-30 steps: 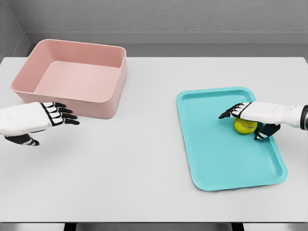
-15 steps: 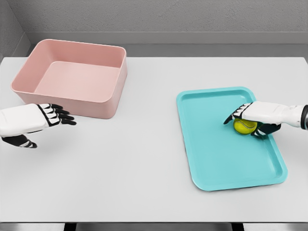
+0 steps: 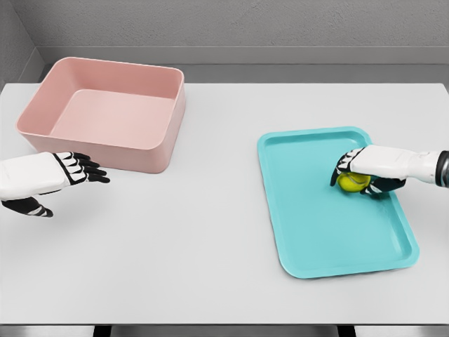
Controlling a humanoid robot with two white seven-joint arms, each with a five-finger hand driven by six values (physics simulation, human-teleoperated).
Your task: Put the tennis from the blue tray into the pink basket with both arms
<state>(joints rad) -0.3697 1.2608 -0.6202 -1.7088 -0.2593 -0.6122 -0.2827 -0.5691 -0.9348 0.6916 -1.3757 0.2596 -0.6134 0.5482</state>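
A yellow-green tennis ball (image 3: 353,182) lies on the blue tray (image 3: 319,217), toward its right rim. My right hand (image 3: 359,175) reaches in from the right edge and its fingers curl over the ball from above, with the thumb beneath on the near side. The pink basket (image 3: 105,112) stands empty at the far left of the table. My left hand (image 3: 66,172) hovers just in front of the basket's near wall, its fingers stretched out and relaxed, holding nothing.
The white table (image 3: 196,232) stretches between basket and tray. A grey wall runs behind its far edge, and the near edge lies at the bottom of the view.
My right hand's fingers have closed down from pointing outward to wrapping the ball. My left hand drew back slightly to the left.
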